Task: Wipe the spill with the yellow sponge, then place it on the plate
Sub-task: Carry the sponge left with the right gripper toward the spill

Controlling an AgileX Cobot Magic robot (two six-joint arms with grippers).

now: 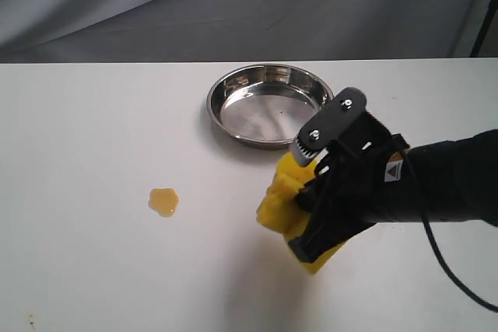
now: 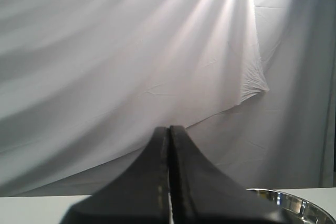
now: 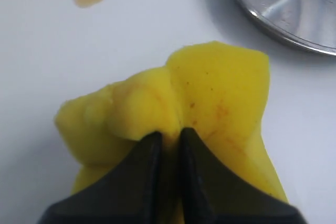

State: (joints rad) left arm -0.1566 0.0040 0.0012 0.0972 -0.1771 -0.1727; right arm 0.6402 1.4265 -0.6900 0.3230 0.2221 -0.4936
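Right gripper [image 1: 305, 198] clamped on yellow sponge [image 1: 277, 209], foam pinched, well above table [image 1: 78, 277]. Spill [image 1: 163, 201] at 9 o'clock, well apart; plate [image 1: 212, 106] at 11. Left gripper [image 2: 169, 129] jaws together.

**Right jaws pinching, left jaws closed**

Your right arm [image 1: 447, 180] enters from the right edge of the exterior view. Its gripper [image 3: 168, 139] is at centre-right, jaws pinched deep into the sponge [image 3: 220, 93]. Your left gripper [image 2: 169, 132], at the bottom centre of its wrist view, has its fingers pressed together.
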